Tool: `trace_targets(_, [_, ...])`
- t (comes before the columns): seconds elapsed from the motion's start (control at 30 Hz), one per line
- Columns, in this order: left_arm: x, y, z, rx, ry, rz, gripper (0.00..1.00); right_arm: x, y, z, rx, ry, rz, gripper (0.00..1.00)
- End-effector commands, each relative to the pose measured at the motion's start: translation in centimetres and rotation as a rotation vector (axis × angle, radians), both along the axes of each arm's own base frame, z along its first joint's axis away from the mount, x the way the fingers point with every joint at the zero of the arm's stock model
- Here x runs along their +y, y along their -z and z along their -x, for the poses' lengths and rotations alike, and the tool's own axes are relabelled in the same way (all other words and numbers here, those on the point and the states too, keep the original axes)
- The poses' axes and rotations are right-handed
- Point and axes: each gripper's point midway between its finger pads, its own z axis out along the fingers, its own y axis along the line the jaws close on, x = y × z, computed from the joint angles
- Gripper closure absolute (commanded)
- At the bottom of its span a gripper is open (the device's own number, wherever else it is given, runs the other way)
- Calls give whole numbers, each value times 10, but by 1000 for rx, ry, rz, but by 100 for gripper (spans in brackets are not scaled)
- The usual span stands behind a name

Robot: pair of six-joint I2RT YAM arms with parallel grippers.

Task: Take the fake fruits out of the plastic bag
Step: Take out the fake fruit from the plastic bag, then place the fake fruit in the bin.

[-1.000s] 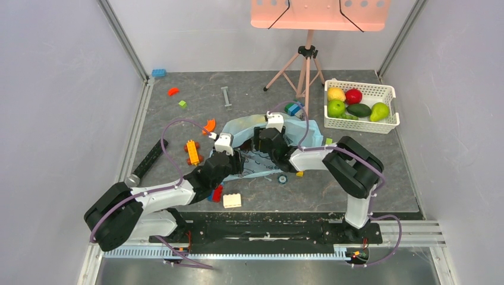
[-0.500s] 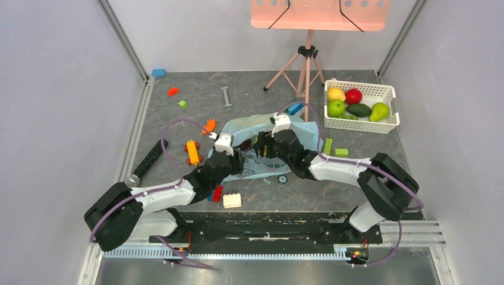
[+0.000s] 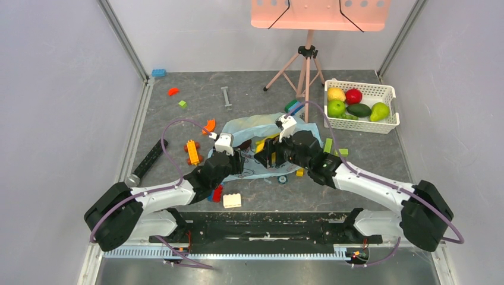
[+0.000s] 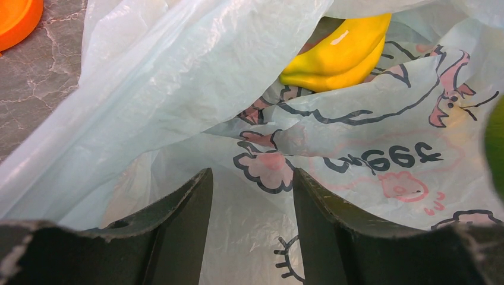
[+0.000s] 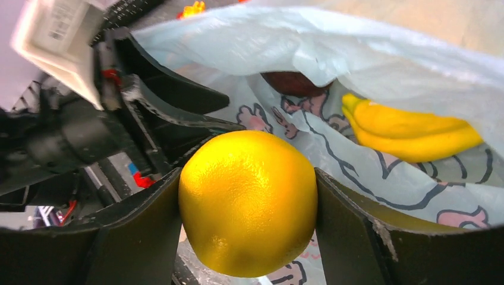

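Note:
The light-blue plastic bag (image 3: 252,126) with the pink-and-dark print lies mid-table. My left gripper (image 3: 236,159) sits at its near-left edge, jaws part open over the bag (image 4: 249,231). My right gripper (image 3: 268,157) is at the bag's mouth, shut on the yellow oblong fruit (image 5: 248,202), held just above the printed plastic. The yellow banana bunch (image 5: 410,127) lies inside the bag, also in the left wrist view (image 4: 336,53). The dark maroon fruit (image 5: 297,83) is half hidden under a fold. A blurred green edge (image 4: 494,148) shows at the right.
A white slotted basket (image 3: 361,126) with apples, avocado and pear stands at the back right. A tripod (image 3: 306,71) stands behind the bag. Loose blocks lie around: orange (image 3: 192,151), red (image 3: 217,193), cream (image 3: 232,200), green (image 3: 328,145). A black bar (image 3: 148,160) lies at the left.
My right arm has swung out to the right and its gripper has drawn back from deep in the bag to its mouth. The left arm has not moved.

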Motion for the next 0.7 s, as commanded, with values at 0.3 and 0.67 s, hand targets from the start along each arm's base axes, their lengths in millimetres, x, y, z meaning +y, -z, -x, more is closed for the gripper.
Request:
trace_targets(0.3, [-5, -18, -12, -64, -9, 1, 41, -63, -129, -55, -156, 268, -66, 45])
trace_targets(0.67, [-6, -16, -12, -58, -5, -1, 41, -213, -131, -122, -128, 690, -33, 46])
